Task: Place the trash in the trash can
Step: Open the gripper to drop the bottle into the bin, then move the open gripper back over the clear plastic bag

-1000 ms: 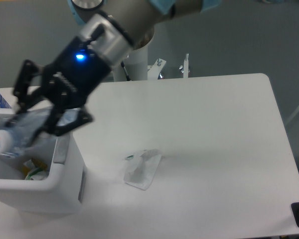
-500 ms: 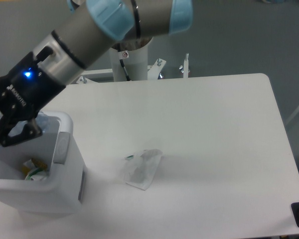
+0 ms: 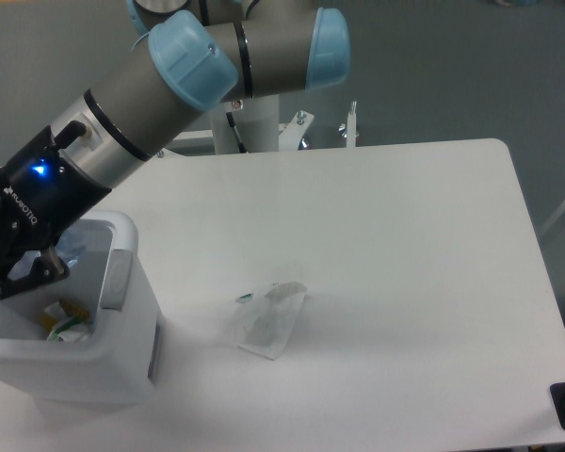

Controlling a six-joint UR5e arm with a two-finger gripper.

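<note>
Nearest us, the trash can point(image 3: 122, 363) is sitting at the table's point(image 3: 405, 245) left front corner, scraps already lying inside. The wrapper point(image 3: 268, 320) is lying flat just right of it, untouched. The gripper point(image 3: 14, 268) is dipping over the bin's mouth; whether its fingers are parted, I cannot tell. Bluish plastic beside them is probably the bottle point(image 3: 71, 247). Release low, well inside the rim. The arm point(image 3: 169, 94) is slanting down from the far pedestal.

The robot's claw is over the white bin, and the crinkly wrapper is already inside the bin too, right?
Not quite. The camera view shows the gripper over the trash can, but the wrapper lies on the table, outside the can.
</note>
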